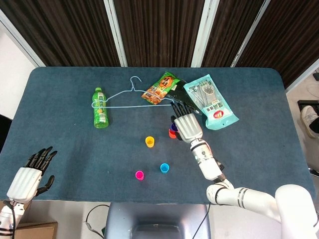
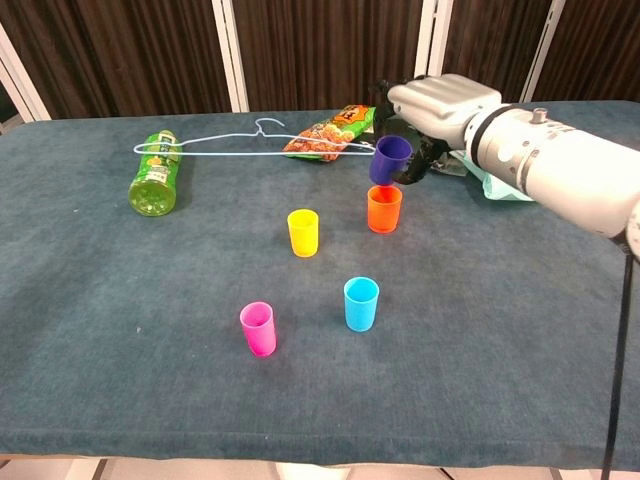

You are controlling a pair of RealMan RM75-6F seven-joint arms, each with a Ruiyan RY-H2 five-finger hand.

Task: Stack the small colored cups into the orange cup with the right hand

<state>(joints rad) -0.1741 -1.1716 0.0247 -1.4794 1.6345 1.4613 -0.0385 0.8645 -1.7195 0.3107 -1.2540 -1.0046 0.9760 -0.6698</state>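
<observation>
nearest on the counter, the pink cup and the blue cup are standing upright and well apart, mouths up, with the yellow cup a little further back. off at the near left corner, the left robot hand is idling with nothing in it, fingers apart. beyond the yellow cup, the orange cup is sitting upright with its mouth open to the ceiling, and the right robot hand is holding the purple cup in the air just above it, pinching it by the side wall. the purple cup is hanging nearly upright, its long axis close to vertical, slightly tilted, base toward the orange cup's mouth. these cups look like thin, light, stiff plastic with smooth walls, so a firm squeeze is likely to pop them loose; taking them by the upper wall near the rim seems best, leaving the base free to slide in. further back a green bottle is lying on its side beside a wire hanger, with snack bags beyond.
</observation>
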